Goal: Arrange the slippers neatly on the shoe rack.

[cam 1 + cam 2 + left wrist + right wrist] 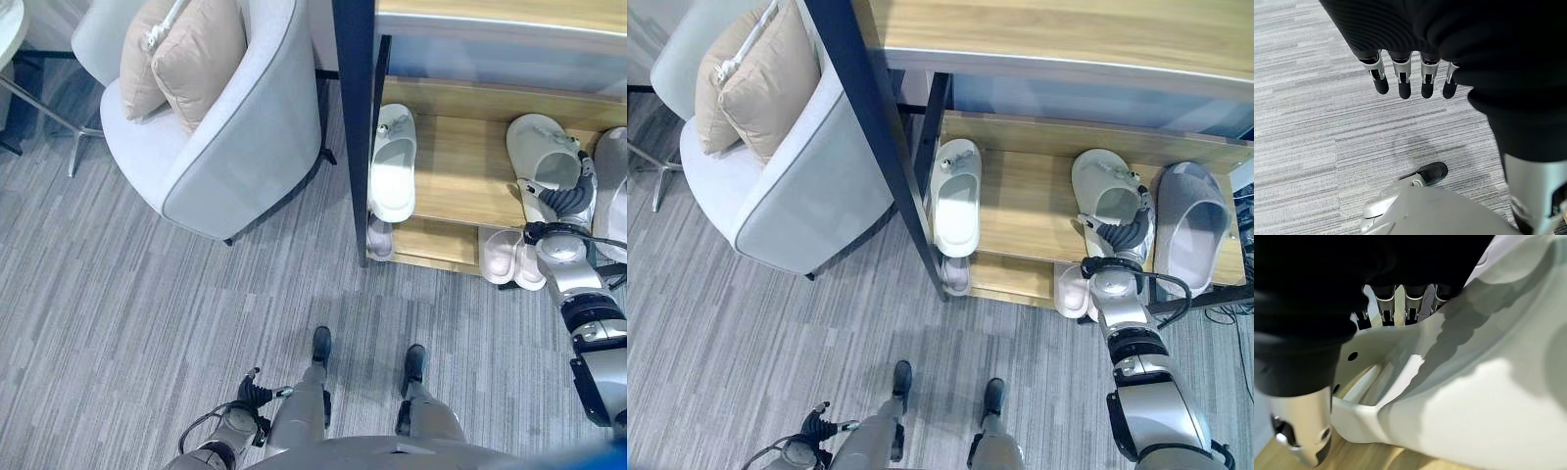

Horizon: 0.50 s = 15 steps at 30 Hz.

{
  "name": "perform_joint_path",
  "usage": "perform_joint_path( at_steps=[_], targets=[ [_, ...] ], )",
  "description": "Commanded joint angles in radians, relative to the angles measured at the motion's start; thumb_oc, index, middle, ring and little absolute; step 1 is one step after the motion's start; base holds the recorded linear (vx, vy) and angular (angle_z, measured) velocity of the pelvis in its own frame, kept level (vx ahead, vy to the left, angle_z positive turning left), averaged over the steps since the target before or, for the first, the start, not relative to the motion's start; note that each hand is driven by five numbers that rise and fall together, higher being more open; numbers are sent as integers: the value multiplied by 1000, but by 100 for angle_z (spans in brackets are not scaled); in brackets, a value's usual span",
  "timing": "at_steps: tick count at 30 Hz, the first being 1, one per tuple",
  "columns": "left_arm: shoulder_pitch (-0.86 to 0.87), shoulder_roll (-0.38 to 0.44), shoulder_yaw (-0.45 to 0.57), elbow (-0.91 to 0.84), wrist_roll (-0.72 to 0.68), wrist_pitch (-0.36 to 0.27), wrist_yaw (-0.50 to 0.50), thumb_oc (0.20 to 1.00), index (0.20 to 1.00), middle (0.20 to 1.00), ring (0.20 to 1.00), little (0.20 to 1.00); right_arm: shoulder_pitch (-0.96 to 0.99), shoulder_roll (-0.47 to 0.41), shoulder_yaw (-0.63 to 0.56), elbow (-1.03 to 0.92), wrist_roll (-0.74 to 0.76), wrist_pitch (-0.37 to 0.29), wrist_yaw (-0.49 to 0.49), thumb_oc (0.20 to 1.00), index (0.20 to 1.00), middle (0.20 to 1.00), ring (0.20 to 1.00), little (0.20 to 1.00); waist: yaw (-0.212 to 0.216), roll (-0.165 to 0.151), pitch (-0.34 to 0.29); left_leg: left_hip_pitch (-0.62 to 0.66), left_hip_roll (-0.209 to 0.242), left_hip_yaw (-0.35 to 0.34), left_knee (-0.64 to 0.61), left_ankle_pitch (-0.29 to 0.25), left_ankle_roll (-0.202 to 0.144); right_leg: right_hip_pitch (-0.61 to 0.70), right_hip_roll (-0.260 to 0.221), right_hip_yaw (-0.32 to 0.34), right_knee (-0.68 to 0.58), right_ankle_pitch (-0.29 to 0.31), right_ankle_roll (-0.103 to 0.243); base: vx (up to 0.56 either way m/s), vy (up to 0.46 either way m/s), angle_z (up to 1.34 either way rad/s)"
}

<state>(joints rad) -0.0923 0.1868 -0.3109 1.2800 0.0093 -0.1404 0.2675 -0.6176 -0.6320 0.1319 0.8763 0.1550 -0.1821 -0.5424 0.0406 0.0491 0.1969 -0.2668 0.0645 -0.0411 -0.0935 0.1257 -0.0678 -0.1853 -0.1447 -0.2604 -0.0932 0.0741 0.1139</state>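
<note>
A pale greenish-white slipper [393, 162] lies at the left end of the wooden shoe rack shelf [1019, 211], toe pointing in. Its mate [1107, 191] lies further right on the same shelf. My right hand [1122, 235] is at this slipper's near end. In the right wrist view its fingers [1396, 298] reach behind the slipper's edge [1415, 347] and the thumb [1303, 431] sits on the near side, the hand open around it. My left hand [250, 392] hangs low over the carpet, its fingers [1403, 85] straight and holding nothing.
A grey slipper [1190, 225] lies just right of the one at my right hand. Pinkish slippers [509, 257] and another [380, 238] sit on the lower shelf. The rack's dark post [353, 127] stands left of the shelf. A grey armchair [225, 127] with beige cushions [186, 49] stands to the left.
</note>
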Motion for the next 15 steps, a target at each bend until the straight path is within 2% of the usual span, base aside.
perform_joint_path(
  at_steps=[1, 6, 7, 15],
  targets=[
    [-29, -6, -43, 82, -44, 7, -3, 1000, 1000, 1000, 1000, 1000, 7, 15, 27, 26, 70, -5, 37, 1000, 1000, 1000, 1000, 1000, 3, -10, -44, 16, 7, -3, 6, -72, -34, 13, -41, -7, 6, -46, 48, 52, 20, 5],
    [-56, -9, -37, 78, -46, 15, 3, 1000, 1000, 1000, 1000, 1000, 48, 122, 27, -4, 95, -9, 45, 1000, 1000, 1000, 1000, 1000, 0, -12, -37, 41, 9, 3, 6, -85, -31, 34, -43, -7, 6, -52, 48, 23, 34, 1],
    [-69, -7, -22, 75, -41, 22, 4, 1000, 1000, 1000, 1000, 1000, 97, 167, 30, -77, 68, -5, 49, 1000, 1000, 1000, 1000, 1000, -3, -17, -38, 57, 9, 6, 6, -94, -27, 50, -45, -7, 6, -56, 49, 19, 40, -7],
    [-105, 2, -18, 78, -29, 30, 6, 1000, 1000, 1000, 1000, 1000, 93, 227, 42, -147, 36, 4, 32, 1000, 1000, 1000, 1000, 1000, 6, -34, -26, 55, 6, -2, 6, -96, -24, 53, -52, -18, 6, -50, 52, -12, 42, 3]
  ],
)
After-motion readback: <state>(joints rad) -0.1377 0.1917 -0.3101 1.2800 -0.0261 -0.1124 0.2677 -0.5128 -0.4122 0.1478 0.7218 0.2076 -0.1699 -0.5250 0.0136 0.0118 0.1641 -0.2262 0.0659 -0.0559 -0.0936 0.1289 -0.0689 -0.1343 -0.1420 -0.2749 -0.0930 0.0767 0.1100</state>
